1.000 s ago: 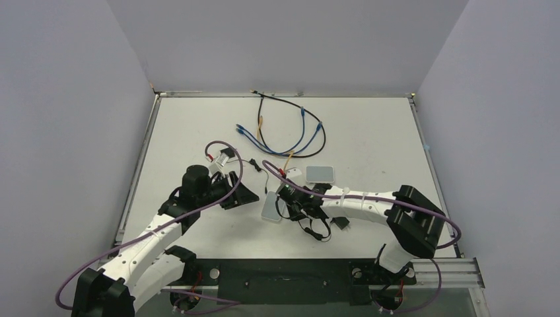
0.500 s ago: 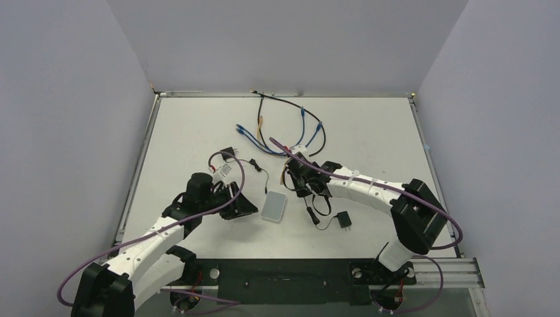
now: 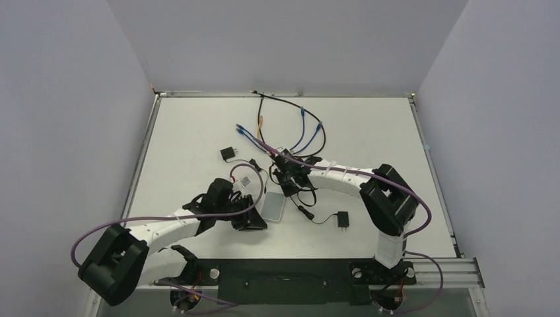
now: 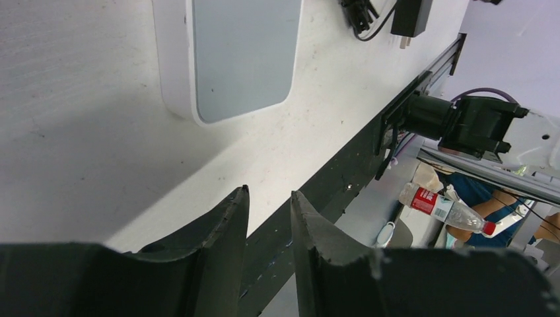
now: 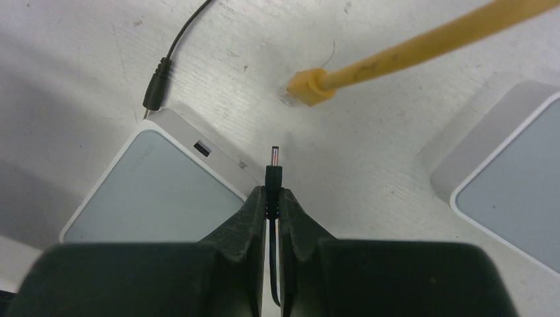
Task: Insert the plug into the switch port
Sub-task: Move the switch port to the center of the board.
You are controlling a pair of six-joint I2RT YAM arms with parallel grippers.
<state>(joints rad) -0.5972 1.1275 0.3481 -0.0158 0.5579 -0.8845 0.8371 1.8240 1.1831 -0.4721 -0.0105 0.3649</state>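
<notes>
A flat white box (image 3: 273, 205) with a pale grey face lies on the table. In the right wrist view it (image 5: 158, 191) shows a small socket (image 5: 202, 148) on its narrow edge. My right gripper (image 5: 273, 191) is shut on a thin black barrel plug (image 5: 273, 165). The plug's metal tip points past the box's corner, a little right of the socket and clear of it. In the top view the right gripper (image 3: 288, 177) hovers just beyond the box. My left gripper (image 3: 253, 220) is open and empty just left of the box (image 4: 244, 53); its tips (image 4: 269, 195) are on the box's near side.
A second white box (image 5: 508, 191) lies to the right. A yellow network plug (image 5: 307, 89) and a loose black plug (image 5: 156, 92) lie beside the first box. Black adapters (image 3: 343, 220) (image 3: 228, 154) and blue and black cables (image 3: 290, 132) lie around.
My right gripper has moved from beside the box to its far side, with the elbow swinging inward. My left gripper has moved nearer and right, closer to the box. The box has stayed put.
</notes>
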